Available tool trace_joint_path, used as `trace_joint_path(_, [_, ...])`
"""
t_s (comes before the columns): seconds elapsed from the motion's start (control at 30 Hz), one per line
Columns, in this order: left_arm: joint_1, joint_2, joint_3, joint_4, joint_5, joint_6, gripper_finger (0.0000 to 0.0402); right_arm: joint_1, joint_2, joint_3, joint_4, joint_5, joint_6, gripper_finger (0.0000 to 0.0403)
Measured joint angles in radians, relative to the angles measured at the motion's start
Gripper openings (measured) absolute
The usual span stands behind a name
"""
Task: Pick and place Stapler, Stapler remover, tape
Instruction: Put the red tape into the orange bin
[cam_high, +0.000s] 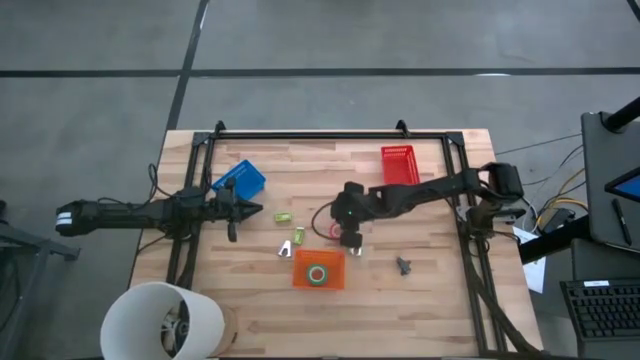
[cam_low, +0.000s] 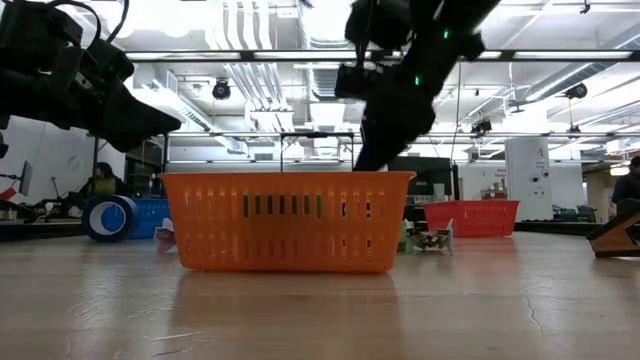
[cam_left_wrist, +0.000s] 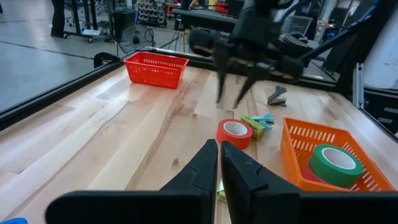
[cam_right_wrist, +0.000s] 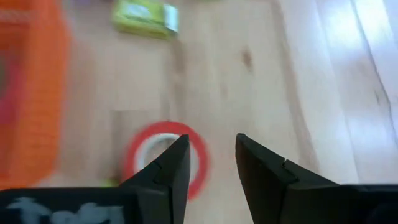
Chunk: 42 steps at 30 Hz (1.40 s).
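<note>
A red tape roll (cam_left_wrist: 234, 132) lies flat on the wooden table, just beyond the orange basket (cam_high: 318, 272). A green tape roll (cam_left_wrist: 336, 163) lies inside that basket. My right gripper (cam_right_wrist: 211, 140) hovers open above the red roll (cam_right_wrist: 163, 158), pointing down at a slant and touching nothing. A small green stapler (cam_right_wrist: 144, 17) lies on the table past the roll, and a second green piece (cam_high: 282, 216) lies nearby. The dark stapler remover (cam_high: 403, 266) rests on the table to the right of the basket. My left gripper (cam_high: 250, 210) waits shut at the table's left, holding nothing.
A red basket (cam_high: 398, 165) stands at the far right of the table and a blue basket (cam_high: 240, 180) at the far left, beside my left arm. A white round container (cam_high: 160, 320) stands at the near left corner. A black frame (cam_high: 330, 135) runs round the table.
</note>
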Motion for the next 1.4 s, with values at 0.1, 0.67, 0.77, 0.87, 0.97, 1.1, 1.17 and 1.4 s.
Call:
trace_joint_path(0.1, [0.0, 0.0, 0.0, 0.0, 0.0, 0.0, 0.0024, -0.029, 0.013, -0.027, 0.025, -0.004, -0.004, 0.013])
trace_joint_path(0.67, [0.001, 0.0, 0.0, 0.002, 0.0, 0.0, 0.0024, -0.048, 0.113, -0.045, 0.077, -0.06, -0.004, 0.0149])
trace_joint_path(0.77, [0.001, 0.0, 0.0, 0.002, 0.0, 0.0, 0.0023, -0.047, 0.121, -0.044, 0.085, -0.056, -0.005, 0.0139])
trace_joint_path(0.87, [0.001, 0.0, 0.0, 0.002, 0.0, 0.0, 0.0025, -0.047, 0.121, -0.043, 0.089, -0.056, -0.016, 0.0122])
trace_joint_path(0.97, [0.001, 0.0, 0.0, 0.002, 0.0, 0.0, 0.0025, -0.047, 0.121, -0.042, 0.088, -0.053, -0.038, 0.0093])
trace_joint_path(1.1, [0.0, 0.0, 0.0, 0.002, 0.0, 0.0, 0.0023, -0.047, 0.121, -0.042, 0.088, -0.046, -0.061, 0.0044])
trace_joint_path(1.17, [0.0, 0.0, 0.0, 0.002, 0.0, 0.0, 0.0024, -0.046, 0.121, -0.041, 0.088, -0.017, -0.073, 0.003])
trace_joint_path(1.4, [0.0, 0.0, 0.0, 0.001, 0.0, 0.0, 0.0023, 0.01, 0.075, -0.041, 0.082, 0.093, -0.124, 0.0031])
